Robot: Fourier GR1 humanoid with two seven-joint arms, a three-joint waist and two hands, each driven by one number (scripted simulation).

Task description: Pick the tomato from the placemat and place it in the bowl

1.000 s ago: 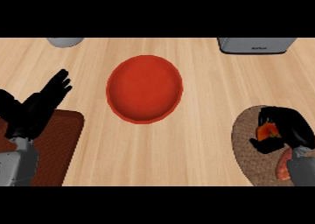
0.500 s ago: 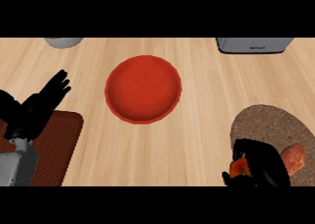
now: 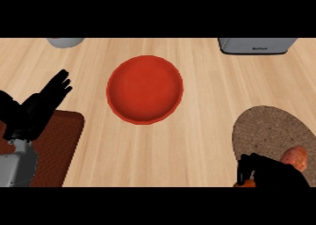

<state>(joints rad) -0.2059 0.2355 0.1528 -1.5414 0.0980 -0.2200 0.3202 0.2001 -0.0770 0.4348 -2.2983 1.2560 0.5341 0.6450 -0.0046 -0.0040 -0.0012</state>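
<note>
The right hand [image 3: 272, 173] is showing at about five o'clock in the head view, low against the lower edge, with only its dark bulk and a few curled fingers visible. Whether those fingers are clenched, released or grasping anything, I cannot tell, since most of the hand is running out of view. A sweet potato [image 3: 295, 159] is lying just at the hand's upper right, at roughly one o'clock from it, touching or all but touching the black fingers; part of it is being hidden by the hand. A small orange-red patch is also peeking out under the hand at its lower left, part of the tomato. The sweet potato is sitting on the round brown placemat [image 3: 271, 129], near that mat's lower edge, at about five o'clock on the mat.

Moving outward, the red bowl [image 3: 145, 89] is standing near the middle of the wooden bench [image 3: 206, 83], at about eleven o'clock from the right hand and well apart from it and the tomato.

The left hand [image 3: 32, 110] is resting at nine o'clock in the view, fingers straight and released, pointing up, above a dark reddish-brown mat [image 3: 60, 140].

At the far edge, a grey appliance [image 3: 256, 45] is sitting at one o'clock and a grey round object [image 3: 65, 42] at eleven o'clock.
</note>
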